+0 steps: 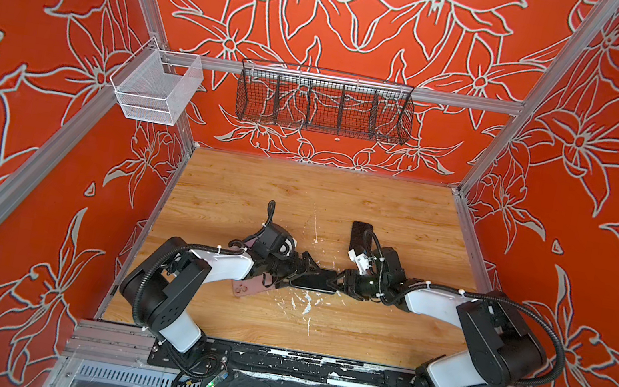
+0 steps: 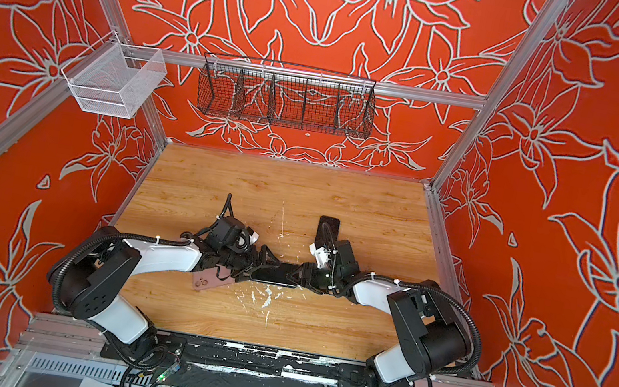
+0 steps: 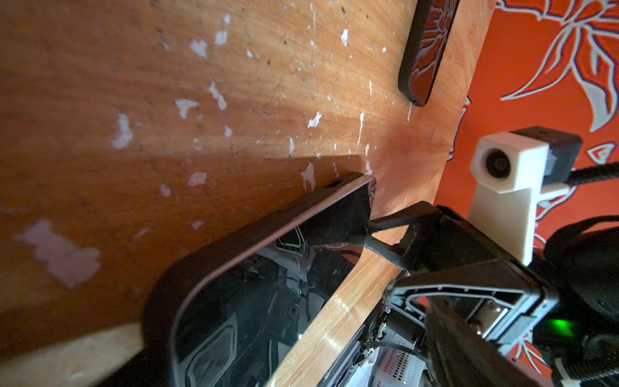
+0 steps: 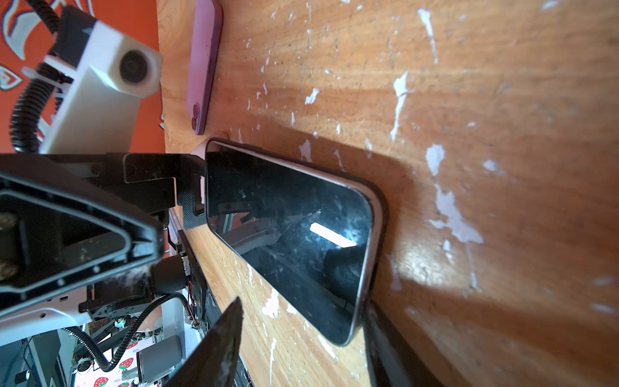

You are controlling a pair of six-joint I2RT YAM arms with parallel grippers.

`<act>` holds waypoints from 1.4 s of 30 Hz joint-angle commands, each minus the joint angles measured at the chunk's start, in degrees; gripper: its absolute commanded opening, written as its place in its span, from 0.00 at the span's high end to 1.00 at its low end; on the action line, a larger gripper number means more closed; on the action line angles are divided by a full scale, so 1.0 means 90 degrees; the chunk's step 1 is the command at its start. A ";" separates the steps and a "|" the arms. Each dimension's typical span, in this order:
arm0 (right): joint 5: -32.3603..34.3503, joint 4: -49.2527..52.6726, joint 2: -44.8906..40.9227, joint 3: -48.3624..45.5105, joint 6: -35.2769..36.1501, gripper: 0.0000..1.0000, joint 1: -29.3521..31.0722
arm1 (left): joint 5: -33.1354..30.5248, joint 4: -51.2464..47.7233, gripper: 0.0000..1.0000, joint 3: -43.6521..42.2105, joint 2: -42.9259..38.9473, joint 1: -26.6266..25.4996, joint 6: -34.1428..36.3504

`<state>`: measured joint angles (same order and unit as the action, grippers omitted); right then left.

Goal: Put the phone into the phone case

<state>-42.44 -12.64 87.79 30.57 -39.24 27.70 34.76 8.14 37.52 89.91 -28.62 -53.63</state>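
The phone (image 1: 313, 280) (image 2: 275, 274), dark screen up, lies crosswise between both grippers at mid table. A black case rim (image 4: 382, 214) runs along its edge, and a thick black border wraps its near corner (image 3: 157, 301). My left gripper (image 1: 297, 274) stands open at one short end, fingers (image 4: 191, 204) against it. My right gripper (image 4: 301, 303) is open at the other end. One finger (image 4: 385, 348) touches the phone's corner, the other stays well apart. A pink phone case (image 1: 246, 289) (image 4: 204, 60), camera holes up, lies under my left arm.
Another black phone-shaped thing (image 1: 360, 232) (image 3: 425, 53) with a reflecting face lies behind my right wrist. A white mesh basket (image 1: 156, 88) and a black wire basket (image 1: 324, 104) hang on the back rails. White flecks (image 1: 306, 307) mark the wooden table (image 1: 382, 332).
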 commanded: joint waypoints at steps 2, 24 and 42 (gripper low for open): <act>0.0152 0.0040 0.0283 0.0001 0.0003 0.45 -0.0031 | -0.0131 -0.0003 0.02 0.0042 -0.0274 -0.0062 0.0031; 0.0566 0.0173 0.0974 0.0138 0.0042 0.68 -0.0003 | -0.0132 0.0765 0.54 -0.0028 -0.0308 -0.0194 -0.0145; 0.0594 0.0200 0.1037 0.0188 -0.0016 0.71 0.0007 | -0.0266 0.1223 0.76 -0.0028 -0.0168 -0.0374 -0.0311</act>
<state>-42.78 -15.25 94.17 32.67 -39.62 27.22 30.06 13.32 36.75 87.79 -30.44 -55.75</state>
